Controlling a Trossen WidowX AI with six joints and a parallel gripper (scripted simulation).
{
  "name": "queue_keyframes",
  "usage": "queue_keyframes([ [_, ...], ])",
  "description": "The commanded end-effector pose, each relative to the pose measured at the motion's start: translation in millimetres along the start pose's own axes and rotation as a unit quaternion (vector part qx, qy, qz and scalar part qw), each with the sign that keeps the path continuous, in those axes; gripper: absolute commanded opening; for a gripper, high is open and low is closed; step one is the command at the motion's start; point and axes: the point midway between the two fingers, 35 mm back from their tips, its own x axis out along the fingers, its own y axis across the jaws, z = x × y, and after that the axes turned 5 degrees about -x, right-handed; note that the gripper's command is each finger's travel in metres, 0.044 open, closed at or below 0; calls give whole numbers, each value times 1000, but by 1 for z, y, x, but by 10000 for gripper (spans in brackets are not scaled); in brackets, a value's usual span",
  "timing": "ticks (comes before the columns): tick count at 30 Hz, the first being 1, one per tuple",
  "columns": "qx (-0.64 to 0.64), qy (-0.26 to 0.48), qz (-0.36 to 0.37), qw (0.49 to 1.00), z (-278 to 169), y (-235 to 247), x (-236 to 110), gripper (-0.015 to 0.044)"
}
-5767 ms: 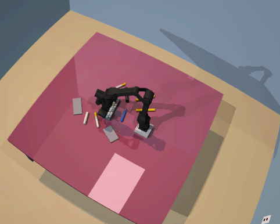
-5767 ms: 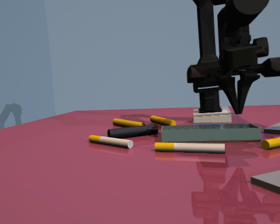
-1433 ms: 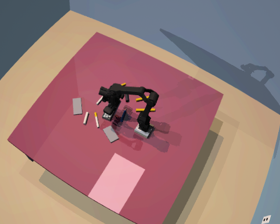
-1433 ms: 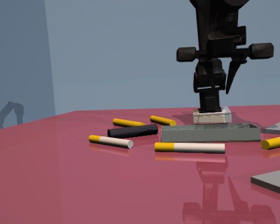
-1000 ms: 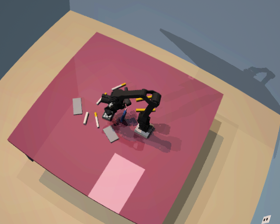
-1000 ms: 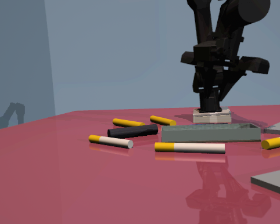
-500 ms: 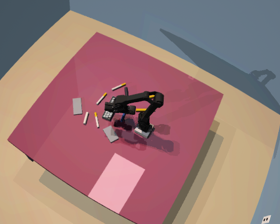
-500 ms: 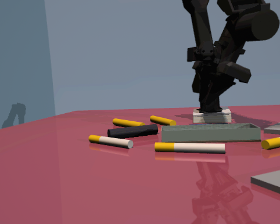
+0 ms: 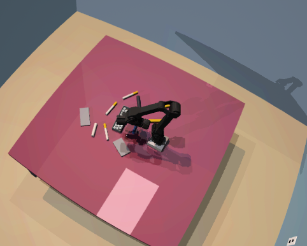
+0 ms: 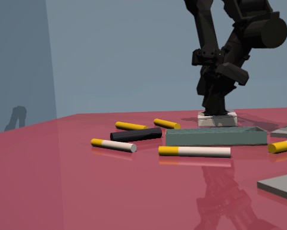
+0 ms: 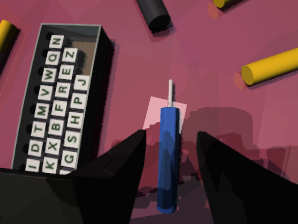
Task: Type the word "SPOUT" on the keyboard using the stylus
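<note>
The blue stylus point(image 11: 168, 155) point(image 9: 134, 129) with a thin white tip lies flat on the red desk, its tip on a small pale pink square point(image 11: 154, 114). My gripper point(image 11: 171, 135) point(image 9: 130, 124) hovers over it, open, with one dark finger on each side of the stylus and a gap between both fingers and its shaft. The keyboard point(image 11: 55, 107) point(image 9: 118, 127) point(image 10: 217, 137), a dark tray of white letter keys, lies just to the left of the stylus in the wrist view. In the exterior view the keyboard tray hides the stylus.
Several white and yellow cylinders point(image 9: 130, 95) point(image 9: 111, 108) point(image 10: 194, 151) point(image 11: 272, 66) and a black cylinder point(image 10: 136, 134) point(image 11: 154, 14) lie around the keyboard. Grey flat plates point(image 9: 85, 116) point(image 9: 121, 146) lie to the left and front. A large pink rectangle point(image 9: 128, 201) marks the near desk edge.
</note>
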Motion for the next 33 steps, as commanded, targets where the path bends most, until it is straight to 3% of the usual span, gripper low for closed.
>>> queue_keyframes([
  [1, 3, -3, -1, 1000, -1, -1, 4, 150],
  [33, 3, -3, -1, 1000, -13, 0, 22, 150],
])
